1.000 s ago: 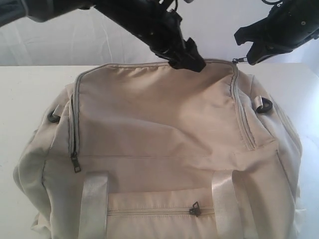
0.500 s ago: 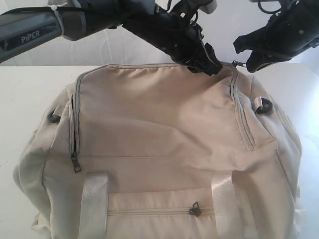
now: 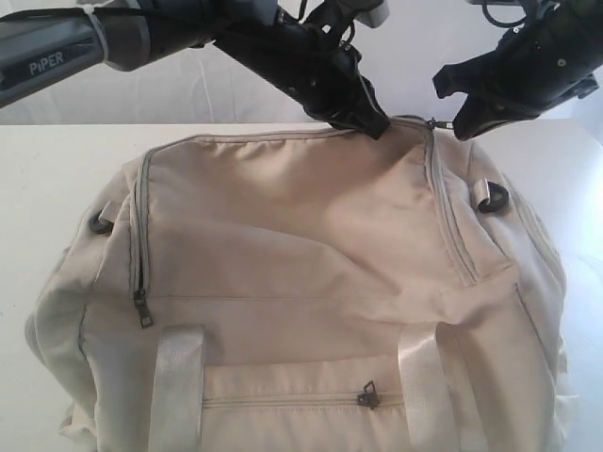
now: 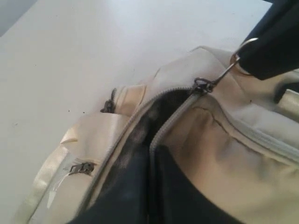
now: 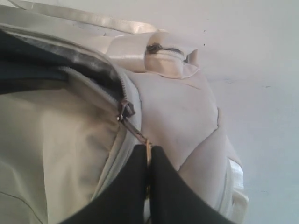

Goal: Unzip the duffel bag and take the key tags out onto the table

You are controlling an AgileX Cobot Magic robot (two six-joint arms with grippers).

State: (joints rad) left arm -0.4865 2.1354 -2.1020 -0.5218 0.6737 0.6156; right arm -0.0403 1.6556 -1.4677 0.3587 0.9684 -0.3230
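The beige duffel bag (image 3: 301,245) fills most of the white table (image 3: 47,179). My left gripper (image 3: 370,121) reaches across to the bag's far top edge and is shut on the fabric beside the grey zipper (image 4: 152,148). My right gripper (image 3: 450,115) is shut on the main zipper's metal pull (image 5: 147,150), just behind the slider (image 5: 125,109). Behind the slider the zipper gapes a little and shows dark navy lining (image 4: 163,109). In the left wrist view the right gripper's finger (image 4: 271,42) holds the pull ring (image 4: 240,58). The key tags are hidden.
A second zipper pull (image 3: 141,311) hangs at the bag's left side. A front pocket zipper pull (image 3: 367,395) lies between two pale webbing straps (image 3: 179,386). Dark D-rings (image 3: 492,196) sit at both ends. Bare tabletop lies left and right of the bag.
The left gripper swung right along the bag's far edge, then back left, and closed on the fabric. The right gripper and its zipper pull shifted slightly left and the bag's far right corner followed.
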